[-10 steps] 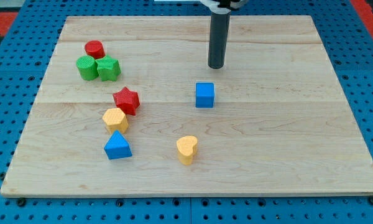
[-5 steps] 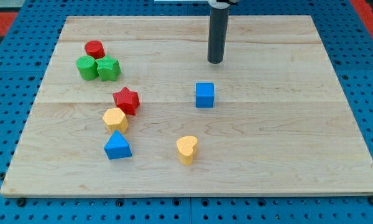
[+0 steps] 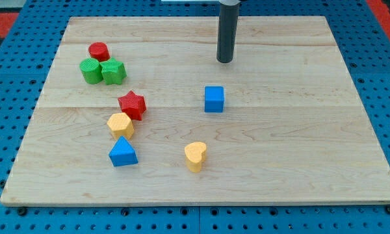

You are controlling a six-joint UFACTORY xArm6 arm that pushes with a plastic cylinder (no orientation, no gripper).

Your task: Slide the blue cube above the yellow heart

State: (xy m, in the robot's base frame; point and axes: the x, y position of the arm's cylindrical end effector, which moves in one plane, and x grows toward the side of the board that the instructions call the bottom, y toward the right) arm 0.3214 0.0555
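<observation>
Approach is the step in hand, by my reading: the tool [image 3: 225, 61], a plain dark rod with no jaws to open or close, grips nothing and touches no block. Its end stands on the tabletop [image 3: 299, 130] near the view's top, well apart from every block.

The blue cube [image 3: 214, 99] lies below the tool in the view and slightly to its left, with bare wood between them. The yellow heart [image 3: 195, 156] lies lower again, a little left of the cube, also with a clear gap. So the cube already sits on the upper side of the heart, only offset somewhat to the view's right and not close to it.

What the next move calls for, I judge, is a small correction and no long shove. The tool would need to come down the view to the cube's upper right side and press it gently toward the lower left, so that it ends straight over the heart. Pushing too far risks knocking the heart away.

Other blocks lie well to the view's left and out of that path: a red star [image 3: 132, 104], a yellow hexagon [image 3: 120, 124], a blue triangle [image 3: 123, 152], and a cluster of a red cylinder [image 3: 99, 51] and two green blocks [image 3: 103, 71].
</observation>
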